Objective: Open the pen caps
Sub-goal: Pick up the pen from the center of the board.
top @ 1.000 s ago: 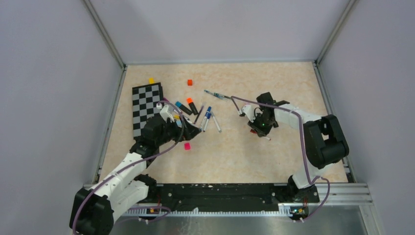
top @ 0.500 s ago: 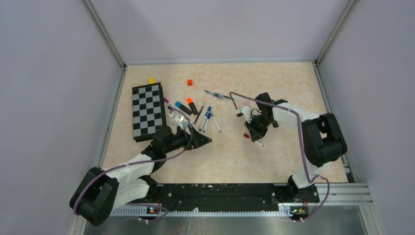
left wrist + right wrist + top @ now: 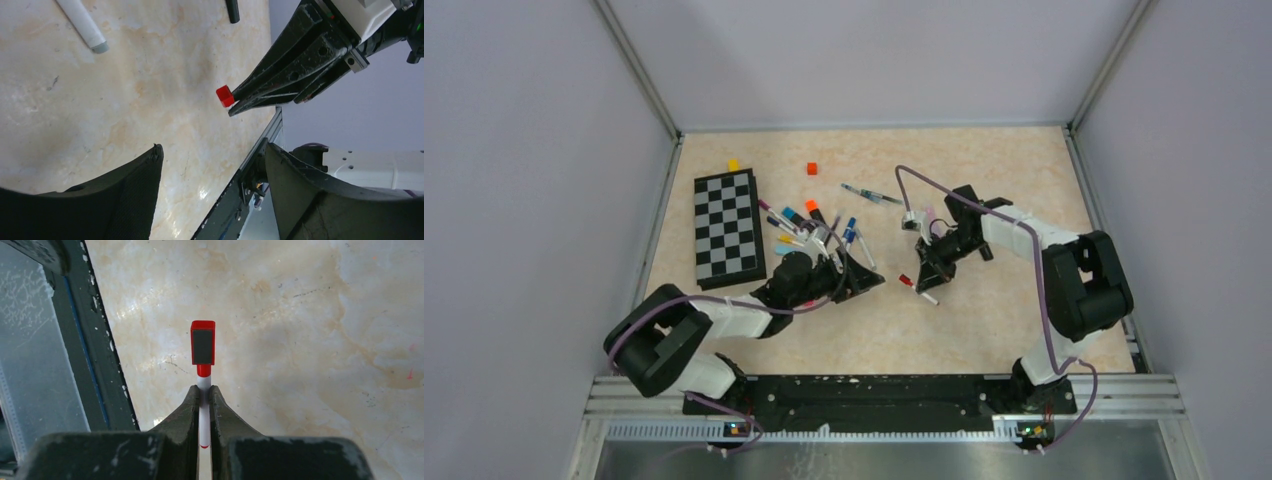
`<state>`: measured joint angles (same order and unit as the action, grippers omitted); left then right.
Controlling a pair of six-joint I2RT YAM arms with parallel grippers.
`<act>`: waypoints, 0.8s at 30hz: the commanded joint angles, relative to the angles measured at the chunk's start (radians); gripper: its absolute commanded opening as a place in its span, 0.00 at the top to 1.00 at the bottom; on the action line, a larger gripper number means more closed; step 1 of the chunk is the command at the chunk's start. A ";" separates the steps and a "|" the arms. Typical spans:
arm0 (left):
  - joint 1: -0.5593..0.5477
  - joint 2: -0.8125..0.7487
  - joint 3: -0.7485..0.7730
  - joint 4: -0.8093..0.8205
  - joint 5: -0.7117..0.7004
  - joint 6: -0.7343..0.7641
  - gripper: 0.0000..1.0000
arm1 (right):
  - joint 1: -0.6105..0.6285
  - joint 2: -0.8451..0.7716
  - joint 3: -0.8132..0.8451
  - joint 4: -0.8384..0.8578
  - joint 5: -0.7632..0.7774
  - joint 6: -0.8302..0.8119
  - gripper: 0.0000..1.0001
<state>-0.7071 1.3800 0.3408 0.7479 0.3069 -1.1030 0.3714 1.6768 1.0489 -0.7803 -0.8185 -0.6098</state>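
i hold 1 pen (image 3: 203,381) over mid-table in the clamped right gripper (image 3: 202,390), its red cap (image 3: 202,342) still on, left gripper (image 3: 213,147) spread empty facing it, other pens (image 3: 814,225) by the checkerboard (image 3: 727,228) left to do.

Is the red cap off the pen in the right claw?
No, the red cap sits on the end of the white pen clamped in the right claw.

Table (image 3: 300,315): beige marbled top, smooth, glossy, finely scratched.
Pen (image 3: 204,427): 1 white barrel, smooth plastic.
Cap (image 3: 203,342): red glossy plastic, matt grey end face.
Left gripper (image 3: 214,150), right gripper (image 3: 204,390): black plastic, matt, finely grained.
Rail (image 3: 1124,385): bare metal, satin.
Checkerboard (image 3: 728,228): matt.
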 commanded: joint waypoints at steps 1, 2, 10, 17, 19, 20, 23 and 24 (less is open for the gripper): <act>-0.031 0.060 0.105 0.045 -0.081 -0.057 0.25 | 0.012 -0.030 0.039 -0.009 -0.089 -0.011 1.00; -0.036 0.077 0.127 0.023 -0.089 -0.060 0.27 | 0.013 -0.034 0.038 -0.005 -0.092 -0.009 1.00; -0.096 0.187 0.265 -0.109 -0.183 -0.084 0.36 | 0.012 -0.043 0.037 0.013 -0.088 0.009 1.00; -0.143 0.241 0.346 -0.175 -0.236 -0.086 0.40 | 0.012 -0.057 0.032 0.037 -0.079 0.029 1.00; -0.153 0.255 0.355 -0.175 -0.239 -0.095 0.43 | 0.012 -0.062 0.028 0.053 -0.070 0.040 1.00; -0.158 0.261 0.359 -0.174 -0.242 -0.100 0.44 | 0.012 -0.064 0.026 0.059 -0.066 0.046 1.00; -0.172 0.278 0.367 -0.167 -0.248 -0.116 0.54 | 0.012 -0.067 0.023 0.076 -0.053 0.062 1.00; -0.177 0.282 0.370 -0.165 -0.250 -0.120 0.58 | 0.012 -0.068 0.021 0.084 -0.047 0.067 1.00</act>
<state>-0.8654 1.6428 0.6743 0.5701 0.0853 -1.2015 0.3714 1.6539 1.0489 -0.7444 -0.8658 -0.5648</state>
